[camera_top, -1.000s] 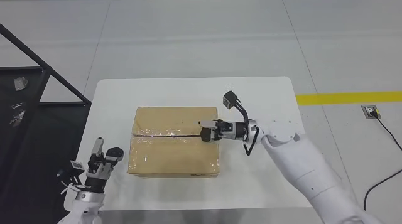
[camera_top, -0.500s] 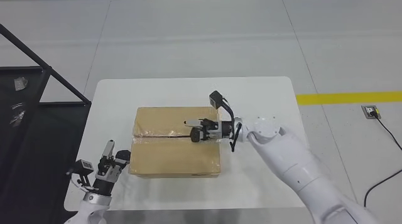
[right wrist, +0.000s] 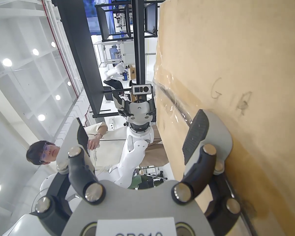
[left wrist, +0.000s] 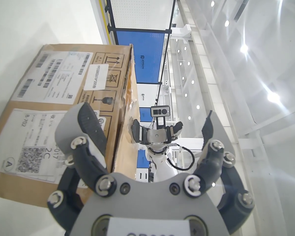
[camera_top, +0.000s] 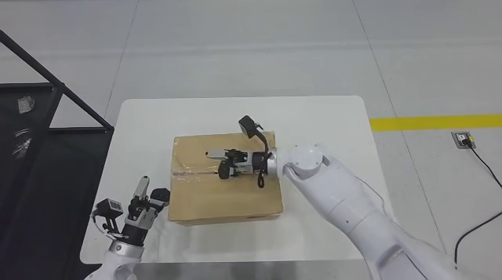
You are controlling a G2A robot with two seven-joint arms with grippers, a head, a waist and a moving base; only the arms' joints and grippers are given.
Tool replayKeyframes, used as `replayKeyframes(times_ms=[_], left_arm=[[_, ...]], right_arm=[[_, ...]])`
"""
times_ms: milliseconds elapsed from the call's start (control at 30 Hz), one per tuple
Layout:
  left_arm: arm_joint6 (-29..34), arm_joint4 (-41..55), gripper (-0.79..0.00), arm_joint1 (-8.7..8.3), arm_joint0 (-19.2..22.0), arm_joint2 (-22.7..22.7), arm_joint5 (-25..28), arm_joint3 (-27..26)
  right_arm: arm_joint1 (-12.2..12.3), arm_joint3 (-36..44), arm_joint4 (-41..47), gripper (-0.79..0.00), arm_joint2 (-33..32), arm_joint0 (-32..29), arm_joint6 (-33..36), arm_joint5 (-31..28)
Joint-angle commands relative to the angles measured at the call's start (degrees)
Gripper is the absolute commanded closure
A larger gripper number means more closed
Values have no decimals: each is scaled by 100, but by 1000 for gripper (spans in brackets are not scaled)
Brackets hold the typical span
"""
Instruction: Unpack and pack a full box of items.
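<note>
1. The box is set on the desk, directly beneath the right tool.
2. Its near left corner is found just right of the left tool.

Overhead plus close wrist views, shared box

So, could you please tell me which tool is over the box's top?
The right tool, above the taped seam on the box; the left tool sits beside the box.
</note>
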State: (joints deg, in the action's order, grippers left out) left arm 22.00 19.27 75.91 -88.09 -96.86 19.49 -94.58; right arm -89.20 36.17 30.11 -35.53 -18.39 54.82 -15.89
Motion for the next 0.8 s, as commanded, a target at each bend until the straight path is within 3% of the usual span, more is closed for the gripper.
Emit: replayKeyframes(times_ms=[0, 500, 767], left_arm=[[15, 3, -785, -3, -2, 18, 6, 7], [98, 171, -785, -44, 11, -54, 14, 117], [121, 191, -785, -65, 36, -78, 2, 163]], right_arm=[[-124, -111, -2, -785, 84, 60, -77, -7], [-946, -997, 128, -785, 381, 378, -353, -309], [-1287, -1366, -76, -785, 514, 538, -150, -446]])
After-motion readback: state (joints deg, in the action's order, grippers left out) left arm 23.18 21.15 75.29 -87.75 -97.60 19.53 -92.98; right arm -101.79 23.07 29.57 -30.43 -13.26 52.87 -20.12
